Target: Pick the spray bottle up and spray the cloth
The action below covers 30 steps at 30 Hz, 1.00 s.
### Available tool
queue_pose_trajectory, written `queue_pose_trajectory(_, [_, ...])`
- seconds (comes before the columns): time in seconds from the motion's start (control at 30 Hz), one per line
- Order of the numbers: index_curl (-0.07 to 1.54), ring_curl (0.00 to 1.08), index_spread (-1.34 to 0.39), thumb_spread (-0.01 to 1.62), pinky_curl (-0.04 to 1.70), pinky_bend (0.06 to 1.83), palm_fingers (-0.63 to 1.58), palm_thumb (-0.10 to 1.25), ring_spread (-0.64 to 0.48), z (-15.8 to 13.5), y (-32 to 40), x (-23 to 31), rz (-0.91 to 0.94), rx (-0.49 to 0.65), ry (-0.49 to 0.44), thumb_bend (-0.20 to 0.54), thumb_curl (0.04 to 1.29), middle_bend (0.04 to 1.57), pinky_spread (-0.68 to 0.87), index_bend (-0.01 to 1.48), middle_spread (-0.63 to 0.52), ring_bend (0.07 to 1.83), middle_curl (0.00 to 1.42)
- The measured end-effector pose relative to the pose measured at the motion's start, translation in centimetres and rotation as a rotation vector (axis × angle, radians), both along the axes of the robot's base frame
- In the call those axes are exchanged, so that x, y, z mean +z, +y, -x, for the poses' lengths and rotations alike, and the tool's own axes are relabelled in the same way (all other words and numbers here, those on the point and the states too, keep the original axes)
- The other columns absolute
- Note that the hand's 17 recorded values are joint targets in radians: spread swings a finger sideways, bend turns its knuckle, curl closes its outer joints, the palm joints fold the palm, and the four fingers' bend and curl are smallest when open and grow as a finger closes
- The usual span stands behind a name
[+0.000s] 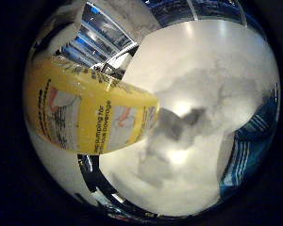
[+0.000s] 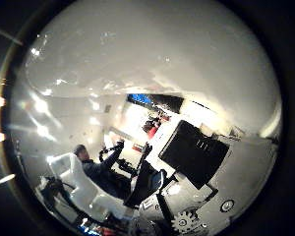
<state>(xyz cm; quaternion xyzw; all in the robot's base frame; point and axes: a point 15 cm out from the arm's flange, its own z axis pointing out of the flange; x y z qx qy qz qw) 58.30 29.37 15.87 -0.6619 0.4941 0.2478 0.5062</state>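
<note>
Spray bottle [image 1: 92, 113] fills a large part of your little-finger-side palm view, so it sits very close to the palm. You see its yellow label wrapped round a rounded body, with pale panels and lines of dark print on it. Its long axis lies aslant across the view, and the lines of print run across that axis. The trigger and nozzle are out of sight, so you cannot tell which way the bottle points.

Beyond the bottle lies a white bench [image 1: 198, 42] with bright lamp glare on it. The middle of the bench is bare, with only grey shadows on it. The bottle's end overlaps the bench in the view, and whether the two touch cannot be told. A blue and white striped cloth [image 1: 247, 150] shows at the edge of the bench.

Your thumb-side palm view looks out at the room. Most of it is a pale, glossy curved surface [image 2: 152, 54] close to the lens; what it is cannot be told. White and black parts of the hand [image 2: 196, 187], one with a small gear, reach in from one edge. Whether the fingers are apart, together or clamped round the bottle is something you cannot tell.
</note>
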Motion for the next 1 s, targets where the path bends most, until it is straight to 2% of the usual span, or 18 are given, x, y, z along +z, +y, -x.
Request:
queue_pose_trajectory(0.33, [1.04,0.91,-0.26,1.14,1.55,1.03,1.1,0.99,-0.25,-1.4,-1.6,-3.8,0.009,-0.018,0.04,-0.014,0.58,1.38,-0.13,1.06,-0.14,1.33,0.84])
queue_pose_trajectory(0.47, [1.01,0.85,-0.26,1.12,1.44,0.98,1.12,0.91,-0.23,-1.5,-2.2,-4.2,0.004,-0.023,0.049,-0.037,0.56,1.32,-0.15,0.98,-0.13,1.29,0.8])
queue_pose_trajectory(0.57, [0.96,0.76,-0.28,1.08,1.28,0.9,1.08,0.82,-0.2,-1.4,-2.3,-4.3,0.01,-0.013,0.047,-0.037,0.53,1.22,-0.2,0.81,-0.12,1.23,0.74])
queue_pose_trajectory(0.67, [0.89,0.68,-0.32,1.07,1.1,0.87,0.83,0.76,-0.2,-0.7,-2.4,-4.4,0.036,0.027,0.04,-0.027,0.5,1.03,-0.34,0.48,-0.14,1.18,0.68])
queue_pose_trajectory(0.7, [0.87,0.68,-0.34,1.08,1.08,0.85,0.55,0.74,-0.2,-0.5,-2.5,-4.5,0.043,0.039,0.039,-0.028,0.49,0.95,-0.36,0.38,-0.14,1.13,0.66])
queue_pose_trajectory(0.73, [0.82,0.64,-0.36,1.09,1.06,0.75,0.24,0.73,-0.19,-0.3,-2.7,-4.5,0.05,0.054,0.036,-0.032,0.48,0.87,-0.31,0.34,-0.13,1.04,0.62])
queue_pose_trajectory(0.8, [0.7,0.55,-0.42,1.09,0.99,0.63,0.0,0.7,-0.14,0.0,-2.9,-4.4,0.059,0.073,0.033,-0.03,0.45,0.66,-0.09,0.29,-0.09,0.85,0.53])
queue_pose_trajectory(0.93, [0.53,0.4,-0.43,1.07,0.81,0.51,-0.1,0.65,-0.01,1.1,-3.1,-4.5,0.103,0.132,0.036,-0.03,0.41,0.37,0.24,0.15,-0.02,0.57,0.4])
queue_pose_trajectory(1.0, [0.45,0.35,-0.42,1.06,0.71,0.45,-0.06,0.64,0.03,1.2,-3.3,-3.8,0.121,0.149,0.021,-0.029,0.38,0.3,0.36,0.14,0.0,0.49,0.37])
